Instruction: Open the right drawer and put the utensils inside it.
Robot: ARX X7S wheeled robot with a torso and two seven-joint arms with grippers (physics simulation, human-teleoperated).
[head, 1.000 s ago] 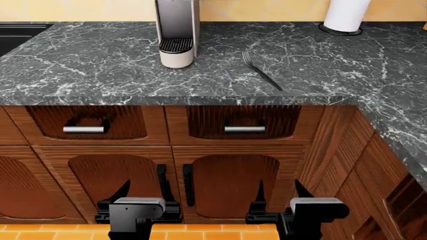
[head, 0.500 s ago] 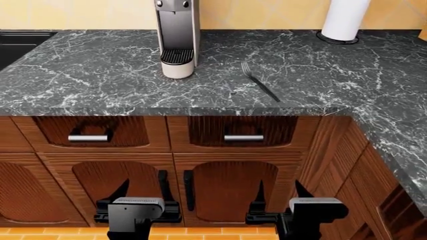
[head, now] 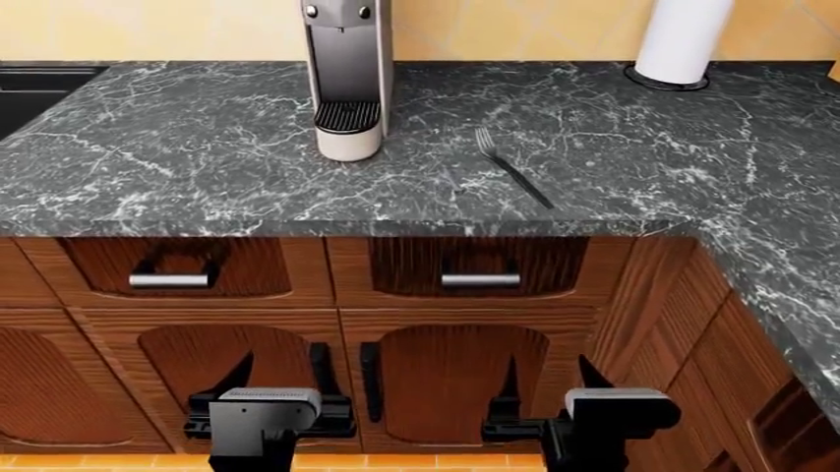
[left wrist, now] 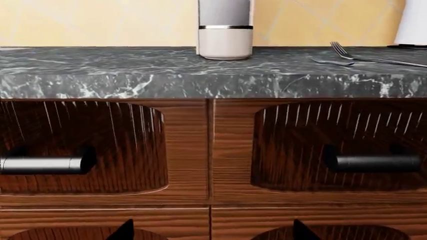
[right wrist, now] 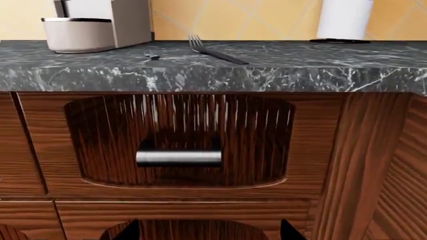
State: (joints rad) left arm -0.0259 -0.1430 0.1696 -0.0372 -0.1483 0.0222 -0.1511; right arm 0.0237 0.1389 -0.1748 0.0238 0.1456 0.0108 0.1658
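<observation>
Camera's tilted up a hair since a moment ago, so counter and drawers sit lower. Right drawer point(head: 479, 267) is shut, mid-frame under the counter point(head: 197, 167). Two utensils: long dark fork point(head: 513, 167) lies diagonally, tines toward upper left; short pale spoon point(right wrist: 151, 55) just beside it. Left gripper point(head: 270, 411) and right gripper point(head: 552, 411) hang spread wide, empty, at bottom.

Warm yellow tiled wall point(head: 157, 29) behind a dark grey marble countertop point(head: 184, 167) veined in white, turning a corner at the right. Below, reddish-brown wood cabinetry: a left drawer point(head: 171, 267) with a metal bar handle, taller cabinet doors point(head: 216, 379) with vertical black handles. Strip of orange tiled floor point(head: 105, 462) at the base. Dark sink edge point(head: 39, 84) at far left. Even, soft light.
</observation>
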